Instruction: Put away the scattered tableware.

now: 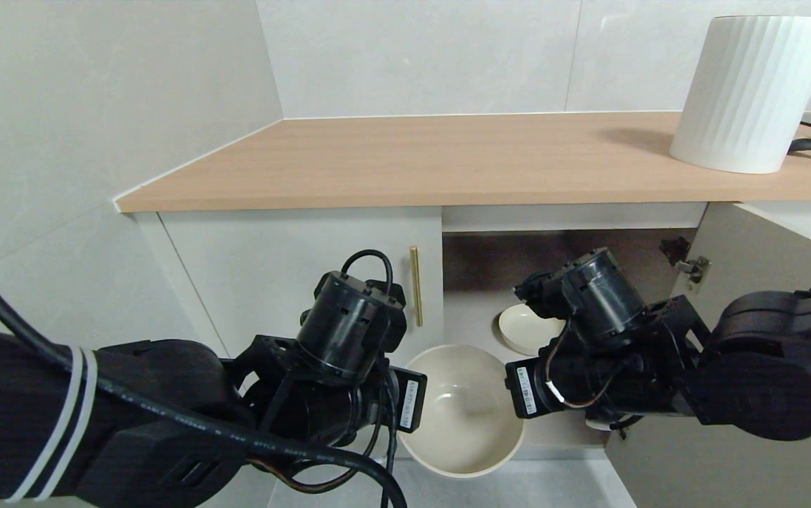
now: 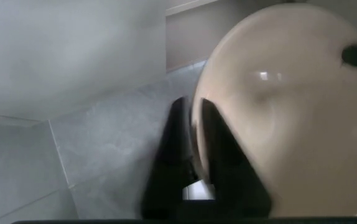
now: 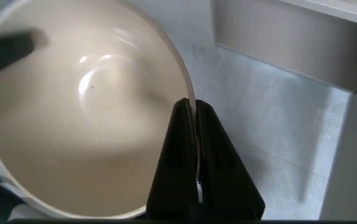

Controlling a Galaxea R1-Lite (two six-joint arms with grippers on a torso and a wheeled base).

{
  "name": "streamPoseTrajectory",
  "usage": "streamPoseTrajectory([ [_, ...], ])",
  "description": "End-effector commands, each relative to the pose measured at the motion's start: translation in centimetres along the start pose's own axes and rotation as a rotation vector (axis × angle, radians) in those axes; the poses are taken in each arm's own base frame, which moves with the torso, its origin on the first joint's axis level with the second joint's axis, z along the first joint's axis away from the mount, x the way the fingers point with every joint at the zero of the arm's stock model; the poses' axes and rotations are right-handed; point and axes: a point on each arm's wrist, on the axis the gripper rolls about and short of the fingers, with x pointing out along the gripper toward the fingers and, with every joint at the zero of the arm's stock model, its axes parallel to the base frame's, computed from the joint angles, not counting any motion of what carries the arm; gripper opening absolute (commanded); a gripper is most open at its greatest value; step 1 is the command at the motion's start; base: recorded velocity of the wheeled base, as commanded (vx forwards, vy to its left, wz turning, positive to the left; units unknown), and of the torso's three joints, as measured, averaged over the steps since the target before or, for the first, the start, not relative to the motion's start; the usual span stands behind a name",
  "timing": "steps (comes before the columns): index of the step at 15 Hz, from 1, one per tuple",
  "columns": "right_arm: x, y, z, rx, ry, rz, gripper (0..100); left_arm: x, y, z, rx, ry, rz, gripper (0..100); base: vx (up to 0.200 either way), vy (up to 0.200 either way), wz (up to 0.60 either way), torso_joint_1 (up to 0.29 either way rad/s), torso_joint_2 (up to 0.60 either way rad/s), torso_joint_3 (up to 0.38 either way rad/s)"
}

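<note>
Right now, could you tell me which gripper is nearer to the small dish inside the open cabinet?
Right. The right gripper clamps the bowl on the rim nearest the dish; the left gripper is letting go of the opposite rim, farther away.

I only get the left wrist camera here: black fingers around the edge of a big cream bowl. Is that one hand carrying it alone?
Observer: No. The right hand is clamped on the rim of the bowl, on the side opposite the left hand.
Operator: And where is the bowl hanging?
Observer: In front of an open cupboard under a wooden counter.
Operator: Is anything inside that cupboard?
Observer: Yes, a small cream dish lies on a shelf.
</note>
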Motion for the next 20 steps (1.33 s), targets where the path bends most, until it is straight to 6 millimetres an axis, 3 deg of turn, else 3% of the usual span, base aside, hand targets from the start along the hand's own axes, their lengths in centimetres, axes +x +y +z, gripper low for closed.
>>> streamPoseTrajectory([
  [1,0.0,0.1,0.0,-0.001,0.001,0.003,0,-0.1,0.0,0.1,-0.003,-0.004,-0.001,100,0.000,0.000,0.00,0.000,0.00,0.000],
  [5,1.0,-0.2,-0.3,0.001,0.023,-0.013,0,-0.5,0.2,0.4,-0.010,-0.027,0.013,100,0.000,0.000,0.00,0.000,0.00,0.000],
  [11,6.3,-6.2,1.5,0.169,0.014,-0.225,0,-1.1,0.4,0.8,-0.019,-0.046,0.014,100,0.000,0.000,0.00,0.000,0.00,0.000],
  [17,7.9,-10.7,4.3,0.317,-0.092,-0.403,0,-1.1,0.5,0.8,-0.020,-0.046,0.016,100,0.000,0.000,0.00,0.000,0.00,0.000],
  [20,10.0,-12.9,5.2,0.389,-0.116,-0.446,0,-1.1,0.4,0.8,-0.021,-0.048,0.015,100,0.000,0.000,0.00,0.000,0.00,0.000],
])
